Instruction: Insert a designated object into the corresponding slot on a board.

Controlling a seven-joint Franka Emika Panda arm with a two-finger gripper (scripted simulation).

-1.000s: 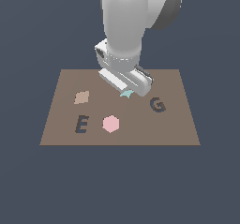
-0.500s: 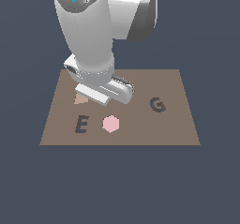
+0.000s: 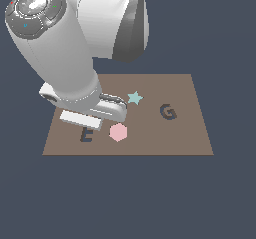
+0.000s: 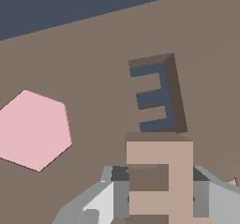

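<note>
In the wrist view my gripper (image 4: 159, 190) is shut on the tan E-shaped block (image 4: 159, 171), one grey finger (image 4: 117, 192) on each side of it. The block hangs just beside and above the dark E-shaped slot (image 4: 157, 99) in the brown board (image 4: 93, 49). In the exterior view the arm's hand covers the block and the fingers; only the lower part of the slot (image 3: 86, 135) shows under the hand, on the board (image 3: 165, 138) towards the exterior view's left.
A pink hexagon (image 3: 118, 132) lies just right of the slot in the exterior view, and shows in the wrist view too (image 4: 33, 129). A teal star (image 3: 134, 98) and a dark G recess (image 3: 168, 112) lie further to the exterior view's right.
The arm has swung from the board's middle towards the exterior view's left and now hovers over the E slot, hiding the area where the tan diamond showed.
</note>
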